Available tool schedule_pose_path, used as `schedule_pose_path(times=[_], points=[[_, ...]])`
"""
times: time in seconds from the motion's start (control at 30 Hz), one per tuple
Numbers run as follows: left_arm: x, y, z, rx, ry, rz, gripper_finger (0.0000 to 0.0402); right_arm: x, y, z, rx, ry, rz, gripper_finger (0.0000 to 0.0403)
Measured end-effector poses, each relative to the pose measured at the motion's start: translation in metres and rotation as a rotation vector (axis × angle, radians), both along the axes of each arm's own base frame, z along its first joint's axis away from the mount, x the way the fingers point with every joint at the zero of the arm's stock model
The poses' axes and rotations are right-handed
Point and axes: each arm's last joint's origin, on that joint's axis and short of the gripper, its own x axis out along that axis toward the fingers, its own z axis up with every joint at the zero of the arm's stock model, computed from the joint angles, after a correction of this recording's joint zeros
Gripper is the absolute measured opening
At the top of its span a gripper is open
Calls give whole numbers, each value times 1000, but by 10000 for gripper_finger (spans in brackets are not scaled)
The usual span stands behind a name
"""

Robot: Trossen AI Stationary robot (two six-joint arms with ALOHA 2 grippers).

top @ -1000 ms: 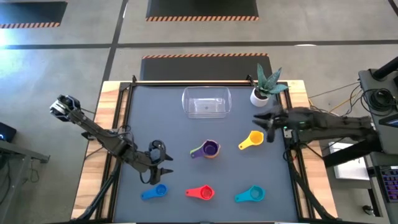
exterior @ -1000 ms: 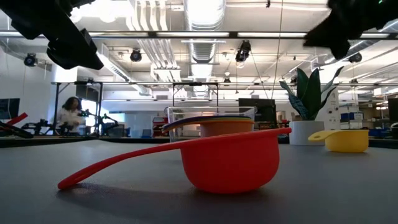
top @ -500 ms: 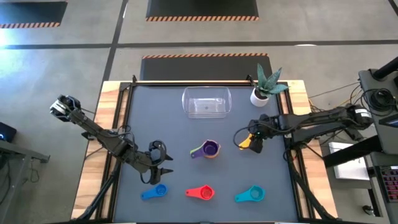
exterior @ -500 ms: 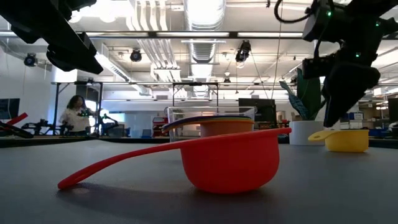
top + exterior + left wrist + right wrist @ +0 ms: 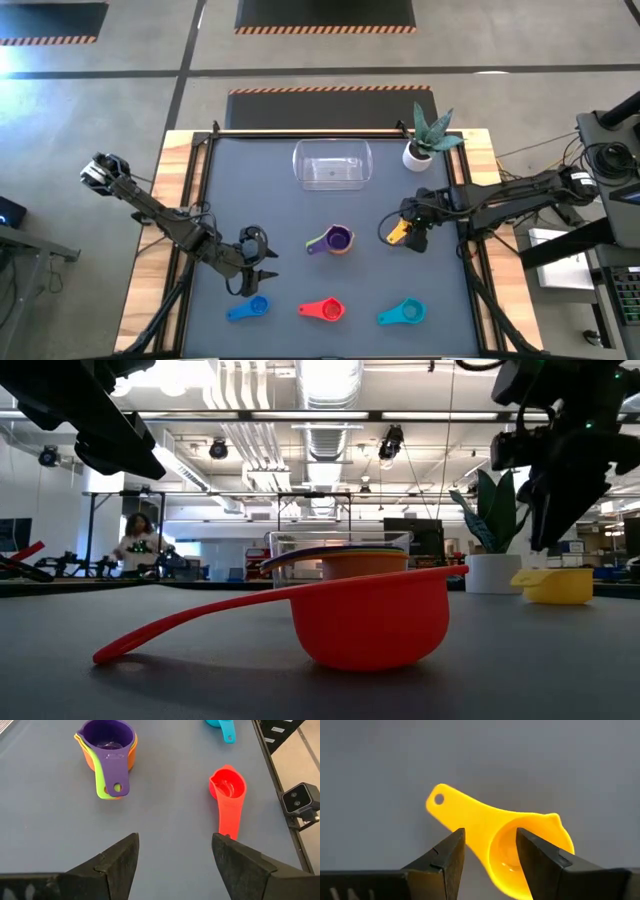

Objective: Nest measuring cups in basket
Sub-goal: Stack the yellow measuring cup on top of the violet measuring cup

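With its fingers spread astride the yellow cup's handle, the right gripper may clip the bowl and skid it toward the white plant pot.

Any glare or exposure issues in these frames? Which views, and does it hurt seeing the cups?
High view: bright blown patch at the picture's upper left, on the floor, off the table; cups evenly lit. Low view: ceiling lights blow out, both arms read as silhouettes, the red cup stays well lit. Right wrist view: a small highlight inside the yellow cup, fingers dark. Left wrist view: no glare.
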Motion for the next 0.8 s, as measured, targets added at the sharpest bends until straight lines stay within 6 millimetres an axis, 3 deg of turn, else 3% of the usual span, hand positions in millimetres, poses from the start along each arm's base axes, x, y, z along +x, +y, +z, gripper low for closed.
schedule_pose_path(times=[0.27, 0.57, 0.7, 0.8], points=[[0, 0, -1, -7, 3, 7, 234, -10, 12, -9, -28, 161, 71, 167], [0, 0, -1, -10, 4, 9, 234, 3, 11, -34, -207, 292, 13, 163], [-1, 0, -1, -10, 4, 9, 234, 10, 13, -44, -210, 360, 30, 124], [-1, 0, -1, -10, 4, 9, 234, 19, 15, -42, -209, 362, 43, 61]])
